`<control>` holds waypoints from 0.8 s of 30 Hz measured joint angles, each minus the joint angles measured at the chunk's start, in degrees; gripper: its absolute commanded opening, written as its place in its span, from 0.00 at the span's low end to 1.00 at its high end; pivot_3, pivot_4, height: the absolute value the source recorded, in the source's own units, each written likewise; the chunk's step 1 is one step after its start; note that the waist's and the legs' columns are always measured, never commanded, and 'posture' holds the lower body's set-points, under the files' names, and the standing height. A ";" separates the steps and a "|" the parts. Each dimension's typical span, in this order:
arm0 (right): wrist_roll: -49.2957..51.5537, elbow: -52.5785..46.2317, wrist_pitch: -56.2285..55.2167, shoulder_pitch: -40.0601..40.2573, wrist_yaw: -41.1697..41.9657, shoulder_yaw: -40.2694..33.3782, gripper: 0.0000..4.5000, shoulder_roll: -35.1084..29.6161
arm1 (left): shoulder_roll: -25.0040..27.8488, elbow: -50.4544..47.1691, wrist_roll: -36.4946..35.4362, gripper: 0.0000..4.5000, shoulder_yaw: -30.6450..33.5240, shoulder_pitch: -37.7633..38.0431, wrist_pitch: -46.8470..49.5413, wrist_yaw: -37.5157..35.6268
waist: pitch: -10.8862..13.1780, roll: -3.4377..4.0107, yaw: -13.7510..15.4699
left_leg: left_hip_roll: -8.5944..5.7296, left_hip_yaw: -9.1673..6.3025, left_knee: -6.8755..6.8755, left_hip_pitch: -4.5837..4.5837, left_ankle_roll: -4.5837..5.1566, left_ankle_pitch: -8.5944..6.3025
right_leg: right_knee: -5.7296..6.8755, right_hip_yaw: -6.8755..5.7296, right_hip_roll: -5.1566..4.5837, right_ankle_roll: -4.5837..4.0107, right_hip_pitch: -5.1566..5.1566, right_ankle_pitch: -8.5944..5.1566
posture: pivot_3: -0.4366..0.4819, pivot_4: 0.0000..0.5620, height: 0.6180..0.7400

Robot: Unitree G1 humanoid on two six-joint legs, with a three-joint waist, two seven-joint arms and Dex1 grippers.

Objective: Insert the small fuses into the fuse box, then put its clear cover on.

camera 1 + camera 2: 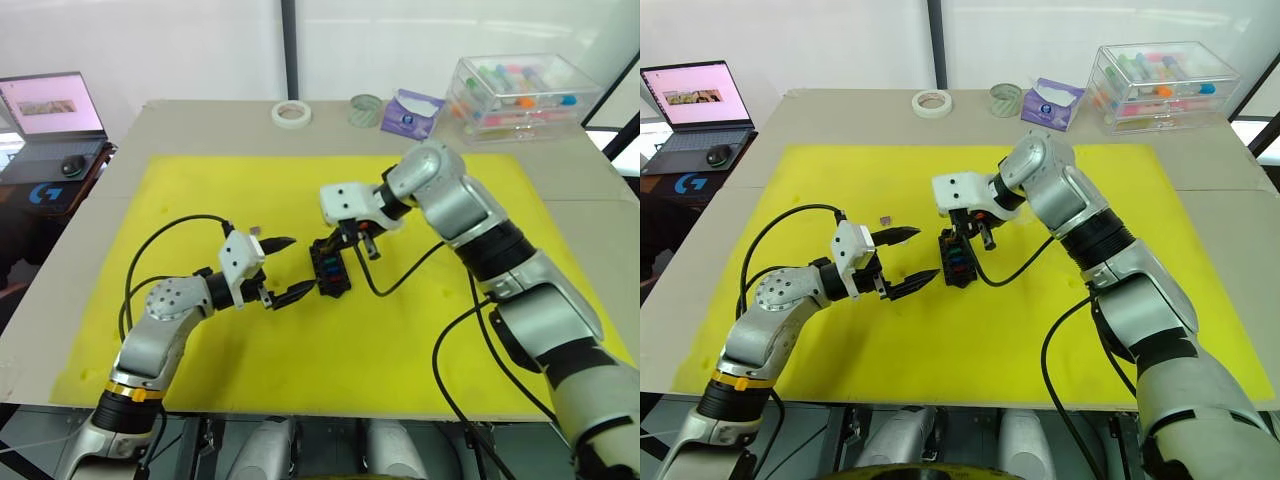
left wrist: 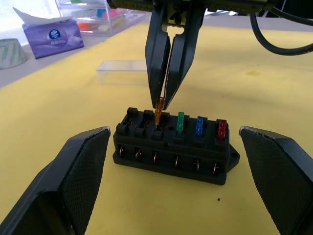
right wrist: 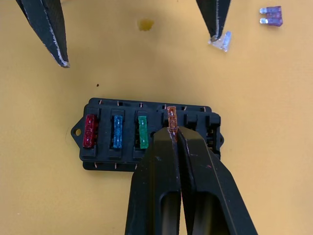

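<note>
— So, what's my right gripper (image 3: 172, 133) doing?
— Pinched tight on an orange fuse (image 3: 171, 116), its tip at the fourth slot of the fuse box (image 3: 146, 134), directly under the fingertips. I see red (image 3: 90, 130), blue (image 3: 117, 131) and green (image 3: 143, 132) fuses seated beside it.
— And my left gripper (image 2: 176, 176)?
— Spread wide, holding nothing, its fingers pointing at the box without touching it.
— Anything loose?
— A purple fuse (image 3: 272, 15) and a clear one (image 3: 220, 41) lie on the yellow mat (image 1: 420, 330) past the box, near the left fingertips. The clear cover (image 2: 122, 72) sits on the mat behind the right gripper
</note>
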 measured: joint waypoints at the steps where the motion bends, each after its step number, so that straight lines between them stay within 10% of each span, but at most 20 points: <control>1: -0.04 0.07 -0.17 0.00 -0.05 0.06 0.00 0.00 | -0.02 0.03 0.00 0.99 0.00 -0.11 -0.01 -0.04 | 0.00 0.00 0.00 | 0.00 0.00 0.00 0.00 0.00 0.00 | 0.00 0.00 0.00 0.00 0.00 0.00 | 0.48 0.27 1.00; 24: -0.95 1.09 -1.53 0.00 -0.06 0.18 0.00 0.08 | -0.73 1.78 0.05 0.99 -0.09 -1.44 -0.96 -1.02 | 0.00 0.00 -0.05 | 0.00 0.00 0.01 0.00 0.00 0.00 | 0.01 -0.02 0.00 0.00 0.00 0.00 | 0.48 0.27 1.00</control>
